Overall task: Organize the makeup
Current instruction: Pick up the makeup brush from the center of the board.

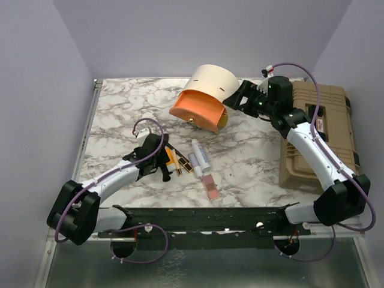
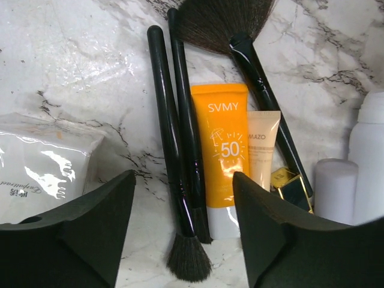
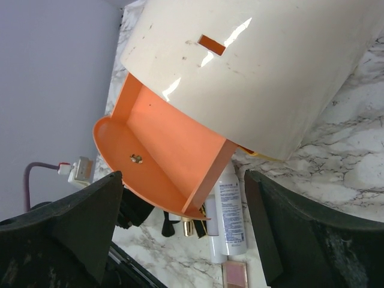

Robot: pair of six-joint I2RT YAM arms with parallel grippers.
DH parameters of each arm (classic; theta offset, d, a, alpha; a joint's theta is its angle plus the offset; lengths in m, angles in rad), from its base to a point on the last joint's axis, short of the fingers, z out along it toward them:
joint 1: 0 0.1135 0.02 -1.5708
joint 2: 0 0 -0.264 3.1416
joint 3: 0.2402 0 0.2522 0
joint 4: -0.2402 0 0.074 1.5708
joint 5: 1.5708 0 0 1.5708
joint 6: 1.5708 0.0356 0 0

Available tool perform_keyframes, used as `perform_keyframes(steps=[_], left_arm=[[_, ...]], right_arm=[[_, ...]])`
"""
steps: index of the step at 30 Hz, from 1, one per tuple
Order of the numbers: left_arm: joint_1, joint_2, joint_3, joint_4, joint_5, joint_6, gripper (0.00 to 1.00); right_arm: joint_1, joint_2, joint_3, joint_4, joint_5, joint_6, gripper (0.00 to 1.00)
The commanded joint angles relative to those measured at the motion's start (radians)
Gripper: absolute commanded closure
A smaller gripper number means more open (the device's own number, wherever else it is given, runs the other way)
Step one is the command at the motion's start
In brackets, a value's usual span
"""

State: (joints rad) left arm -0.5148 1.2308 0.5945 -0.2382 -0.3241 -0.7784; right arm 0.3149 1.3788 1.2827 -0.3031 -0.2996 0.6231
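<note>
Right wrist: tubes (image 3: 231, 210) outside cyl. case (image 3: 252, 72).

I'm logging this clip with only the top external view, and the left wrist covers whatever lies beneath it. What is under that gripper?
Observer: The left gripper is open, above two black brushes and an orange tube marked SVMY 50.
Operator: Is anything else hidden there?
Observer: A small beige tube lies against the orange tube, on the side away from the brushes.
Operator: Is anything inside the cream case?
Observer: In the right wrist view, the cream case shows orange compartments with nothing in them, as far as that view reaches. The right gripper is open.
</note>
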Motion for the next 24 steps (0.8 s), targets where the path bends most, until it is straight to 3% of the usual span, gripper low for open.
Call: perform_keyframes(steps=[1,4,13,15,19,24], left_arm=[[-0.004,0.042,0.007,-0.022,-0.016,-0.001,0.37],[-0.002,0.087,0.008,-0.019,0.002,0.009,0.54],[-0.001,0.101,-0.005,-0.007,0.000,0.005,0.67],[0.000,0.106,-0.006,-0.006,0.002,0.007,0.80],[0.001,0.106,-0.010,-0.005,0.014,0.004,0.90],[0.001,0.087,-0.016,-0.006,0.011,0.015,0.91]], right_arm=[[0.004,0.016,0.029,-0.049,0.029,0.000,0.11],[0.005,0.022,0.029,-0.053,0.028,0.005,0.11],[0.004,0.052,0.057,-0.094,0.026,0.005,0.10],[0.004,0.051,0.054,-0.090,0.024,0.009,0.10],[0.004,0.049,0.052,-0.090,0.027,0.009,0.10],[0.004,0.050,0.053,-0.093,0.027,0.007,0.09]])
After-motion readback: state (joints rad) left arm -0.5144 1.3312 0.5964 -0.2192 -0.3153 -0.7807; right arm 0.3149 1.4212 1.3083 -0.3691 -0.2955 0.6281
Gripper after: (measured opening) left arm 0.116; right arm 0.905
